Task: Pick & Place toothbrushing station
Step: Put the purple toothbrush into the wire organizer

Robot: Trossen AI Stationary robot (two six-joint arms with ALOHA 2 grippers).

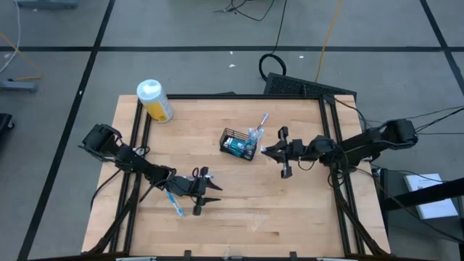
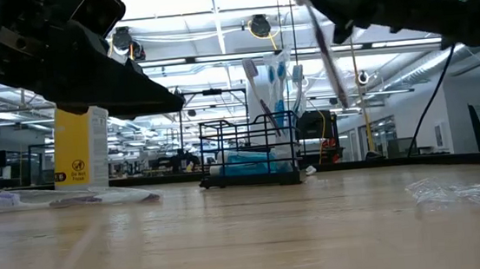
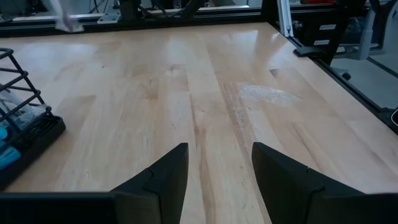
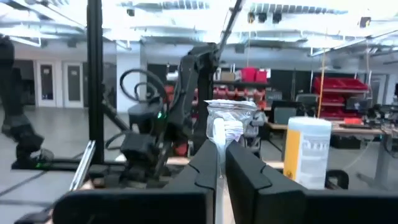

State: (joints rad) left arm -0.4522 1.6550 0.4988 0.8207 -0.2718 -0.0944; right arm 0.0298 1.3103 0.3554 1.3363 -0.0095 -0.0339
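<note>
Right pincer (image 1: 267,151) is clamped on a wrapped toothbrush (image 4: 219,134), which stands roughly upright between its fingers. The basket (image 1: 238,143) sits mid desk just beside that pincer, on the side toward the left arm, so right arm's way closer imo. Left pincer (image 1: 206,194) hangs open w/ nothing in it, another toothbrush (image 1: 174,203) lying on the desk right next to it.

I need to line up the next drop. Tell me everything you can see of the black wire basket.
The black wire basket is a small rectangular rack of thin dark metal rods with open sides. It stands upright on the wooden table, about mid-table toward the far edge. Teal tubes lie in its bottom, and white-and-blue toothbrushes stand leaning out of its right end. Nothing grips it; the right gripper hangs close beside it.
</note>
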